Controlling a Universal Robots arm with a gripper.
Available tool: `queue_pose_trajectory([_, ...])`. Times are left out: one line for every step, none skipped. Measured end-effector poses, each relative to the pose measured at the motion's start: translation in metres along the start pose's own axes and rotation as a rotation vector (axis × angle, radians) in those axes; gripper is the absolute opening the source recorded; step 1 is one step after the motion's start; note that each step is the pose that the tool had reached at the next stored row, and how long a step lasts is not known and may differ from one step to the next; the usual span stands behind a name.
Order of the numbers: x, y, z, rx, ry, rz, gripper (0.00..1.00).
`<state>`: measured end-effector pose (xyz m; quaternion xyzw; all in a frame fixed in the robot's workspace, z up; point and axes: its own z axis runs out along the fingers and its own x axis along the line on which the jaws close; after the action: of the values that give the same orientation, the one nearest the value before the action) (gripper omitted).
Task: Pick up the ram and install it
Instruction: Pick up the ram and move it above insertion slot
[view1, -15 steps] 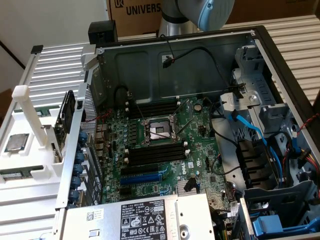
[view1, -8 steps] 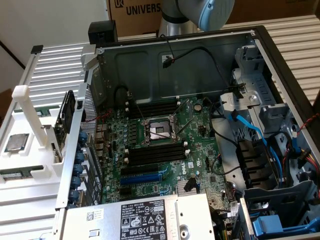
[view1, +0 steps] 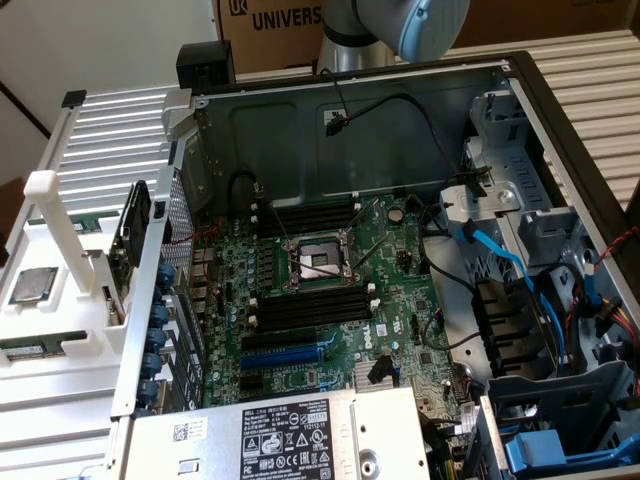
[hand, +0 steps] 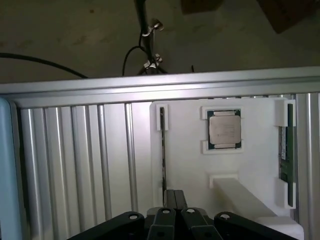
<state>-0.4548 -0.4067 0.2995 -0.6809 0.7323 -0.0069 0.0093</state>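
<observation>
Picking cleanly seems to call for parting the black gripper (hand: 172, 196), whose fingers are pressed together on nothing, and straddling the stick squarely. The long, thin, dark ram (hand: 163, 150) stands on edge in the white plastic holder's (hand: 190, 170) slot, by the ribbed aluminium bench's (hand: 75, 160) edge.

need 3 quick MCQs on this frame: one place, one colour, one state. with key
1. The chip sits: A in the tray; B on the floor; C on a box.
2. The tray is: A black; B white; C blue.
3. The gripper is: A wide open; B shut; C clamped on the chip.
Key: 1 A, the chip lies in a tray pocket; 2 B, its plastic is plainly white; 3 B, the fingers meet.
</observation>
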Motion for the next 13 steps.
queue_pose_trajectory([0.001,-0.0005,0.0007,-0.0062,-0.0011,0.0,0.1])
queue_pose_trajectory([0.002,-0.0014,0.0018,-0.0105,-0.0018,-0.001,0.1])
queue_pose_trajectory([0.003,-0.0026,0.0029,-0.0123,-0.0023,-0.001,0.1])
queue_pose_trajectory([0.004,-0.0057,0.0062,-0.0132,-0.0031,-0.002,0.1])
queue_pose_trajectory([0.004,-0.0066,0.0081,-0.0133,-0.0035,-0.003,0.1])
queue_pose_trajectory([0.004,-0.0072,0.0098,-0.0136,-0.0039,-0.003,0.1])
queue_pose_trajectory([0.004,-0.0074,0.0114,-0.0141,-0.0046,-0.004,0.1])
queue_pose_trajectory([0.004,-0.0076,0.013,-0.0148,-0.0056,-0.005,0.1])
queue_pose_trajectory([0.004,-0.0075,0.0145,-0.0156,-0.0065,-0.005,0.1])
queue_pose_trajectory([0.004,-0.0075,0.0163,-0.0159,-0.0072,-0.006,0.1])
queue_pose_trajectory([0.004,-0.0074,0.02,-0.0168,-0.0078,-0.007,0.1])
queue_pose_trajectory([0.004,-0.0074,0.0218,-0.0173,-0.0081,-0.007,0.1])
queue_pose_trajectory([0.004,-0.0074,0.0232,-0.0177,-0.0084,-0.008,0.1])
